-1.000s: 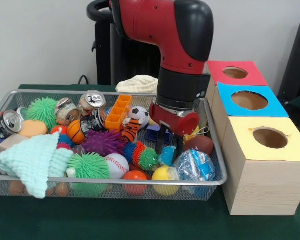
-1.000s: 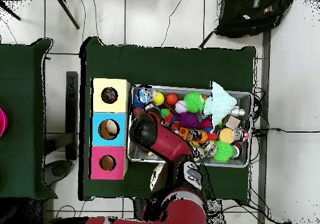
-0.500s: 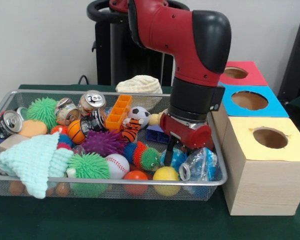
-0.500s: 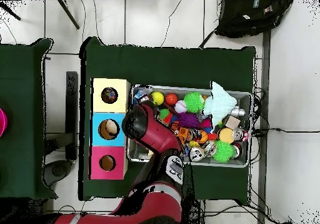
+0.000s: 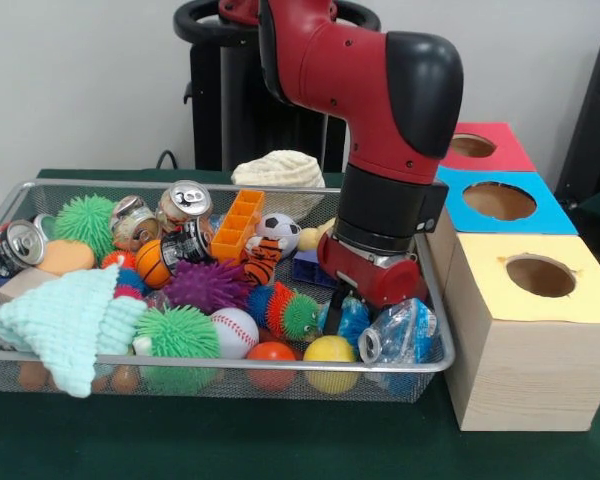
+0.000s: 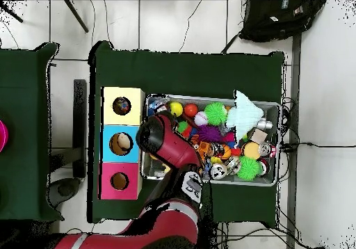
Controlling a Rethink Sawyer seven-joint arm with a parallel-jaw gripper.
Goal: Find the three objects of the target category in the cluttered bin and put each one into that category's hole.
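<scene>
You see the red arm [image 6: 167,143] reach over one end of the cluttered bin [image 6: 272,107]. Beside the bin sit yellow [image 6: 122,106], blue [image 6: 121,143] and red boxes [image 6: 119,181].

The tabletop [image 5: 280,440] wears a dark green cloth, seen in the overhead view as one green rectangle [image 6: 188,69]. Directly on it rests the wire-mesh bin [image 5: 40,375], its thick metal rim running all around, with the arm reaching down over its end nearest the boxes. Touching that end stands a row of three pale wooden boxes: the yellow-topped box [image 5: 525,350], then the blue-topped box [image 5: 500,205], then the red-topped box [image 5: 475,145]. In the overhead view the row [image 6: 122,143] lies along the bin's short side.
</scene>
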